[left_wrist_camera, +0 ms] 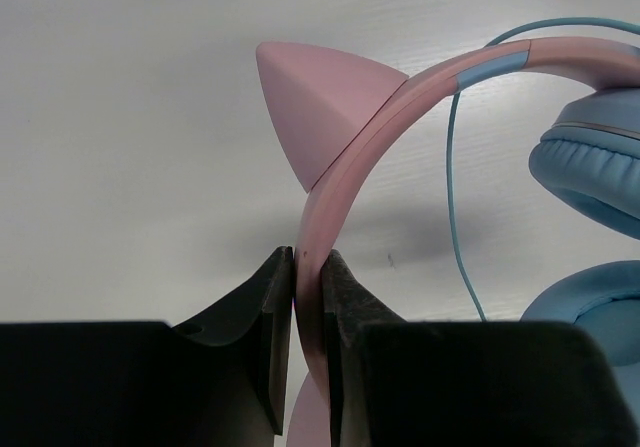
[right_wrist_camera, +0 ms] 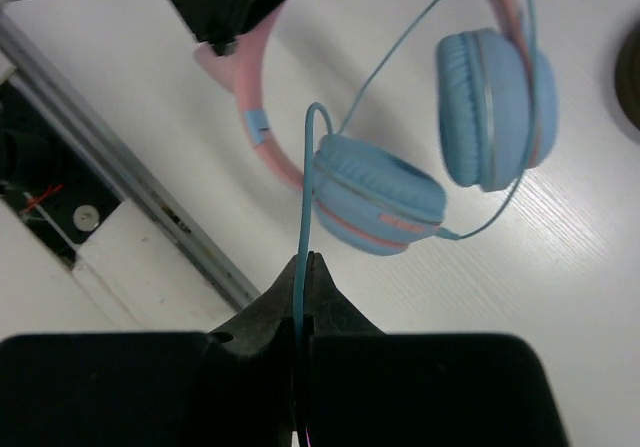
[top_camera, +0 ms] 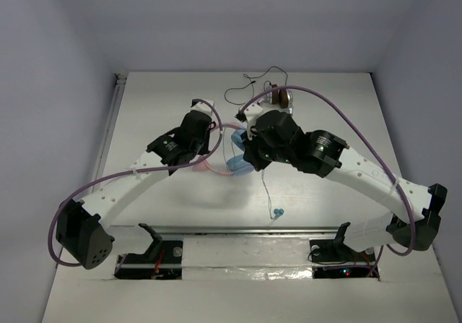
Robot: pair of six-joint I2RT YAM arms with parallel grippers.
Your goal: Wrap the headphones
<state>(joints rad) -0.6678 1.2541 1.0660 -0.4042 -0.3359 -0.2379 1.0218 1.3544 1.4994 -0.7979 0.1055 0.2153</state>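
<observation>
The left claw (left_wrist_camera: pixel 307 292) clamps the headphones (right_wrist_camera: pixel 380 195) by the headband (left_wrist_camera: pixel 345 157). The right claw (right_wrist_camera: pixel 303 302) pinches the cable (right_wrist_camera: pixel 303 212), best held taut while looping round the cups.

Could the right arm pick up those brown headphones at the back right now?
Probably not yet. The right hand is shut on the cable, so it would have to let go first. The brown headphones lie just beyond that arm, and nothing seems to stand between them.
</observation>
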